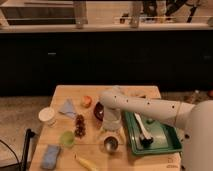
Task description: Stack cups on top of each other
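Hovering gripper (112,131): jaws spread, above silver cup (110,144), near table's (150,92) front edge
Green cup (67,138): front-left

Wooden table (150,92) carries white cup (47,116), green cup (67,138), silver cup (110,144).

A pale wooden worktop (145,92) is seen low at 6 o'clock; dark cabinets (100,57) fill the middle, a lit ledge (60,25) at 12 o'clock.

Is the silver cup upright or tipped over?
Upright: the silver cup shows its round open mouth facing up. The claw hangs open just above it.
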{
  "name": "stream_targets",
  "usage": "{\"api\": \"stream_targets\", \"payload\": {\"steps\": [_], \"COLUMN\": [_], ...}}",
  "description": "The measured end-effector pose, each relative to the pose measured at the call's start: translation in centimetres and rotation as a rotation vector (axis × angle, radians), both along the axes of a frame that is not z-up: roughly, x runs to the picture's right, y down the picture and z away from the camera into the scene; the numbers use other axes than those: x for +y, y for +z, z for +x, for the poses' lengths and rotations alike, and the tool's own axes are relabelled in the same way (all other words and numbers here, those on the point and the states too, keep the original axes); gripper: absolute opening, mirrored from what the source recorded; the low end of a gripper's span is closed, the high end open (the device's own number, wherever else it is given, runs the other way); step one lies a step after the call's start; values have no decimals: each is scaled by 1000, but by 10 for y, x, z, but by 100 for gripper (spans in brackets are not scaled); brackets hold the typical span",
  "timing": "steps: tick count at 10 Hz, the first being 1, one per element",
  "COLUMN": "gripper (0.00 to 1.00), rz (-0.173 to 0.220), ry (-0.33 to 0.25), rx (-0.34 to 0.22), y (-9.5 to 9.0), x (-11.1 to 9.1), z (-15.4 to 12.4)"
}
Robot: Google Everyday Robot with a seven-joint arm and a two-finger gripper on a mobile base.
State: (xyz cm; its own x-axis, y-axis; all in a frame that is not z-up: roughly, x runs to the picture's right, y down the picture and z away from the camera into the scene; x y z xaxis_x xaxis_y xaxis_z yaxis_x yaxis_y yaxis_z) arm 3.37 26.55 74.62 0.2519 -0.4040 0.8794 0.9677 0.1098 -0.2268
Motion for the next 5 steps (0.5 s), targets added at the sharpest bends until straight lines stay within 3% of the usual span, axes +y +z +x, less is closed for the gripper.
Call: {"api": "stream_targets", "payload": {"steps": [3,5], "gripper": [80,75], "rz": [-13,-14], "ry": [-8,-11], "rx": [1,3], "y": [-4,-6], "x": [7,10], "z": [1,2]}}
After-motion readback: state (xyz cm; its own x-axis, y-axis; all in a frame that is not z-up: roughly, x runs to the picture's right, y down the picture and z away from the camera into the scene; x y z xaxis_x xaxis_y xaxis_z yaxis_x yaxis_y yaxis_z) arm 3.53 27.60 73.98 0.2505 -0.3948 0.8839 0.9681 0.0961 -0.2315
